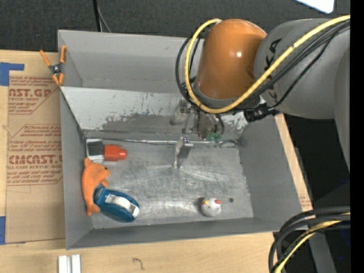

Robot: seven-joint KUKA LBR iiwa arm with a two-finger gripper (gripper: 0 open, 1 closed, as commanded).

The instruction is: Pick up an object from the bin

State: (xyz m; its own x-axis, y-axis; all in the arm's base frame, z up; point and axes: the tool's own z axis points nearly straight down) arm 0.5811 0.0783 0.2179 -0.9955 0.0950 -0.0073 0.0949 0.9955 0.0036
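Observation:
My gripper hangs under the arm's wrist, low over the bare middle of the bin floor near the back wall. No thing shows in it. The nearest loose thing is a small white ball-like piece with a red spot, near the front wall below and to the right of the gripper. A small white tube with an orange-red cap lies flat at the left, well apart from the gripper.
An orange floppy rubber piece lies against the left wall. A blue and white tape dispenser sits beside it in the front left corner. The arm's orange cover and yellow cables hang over the bin's back right.

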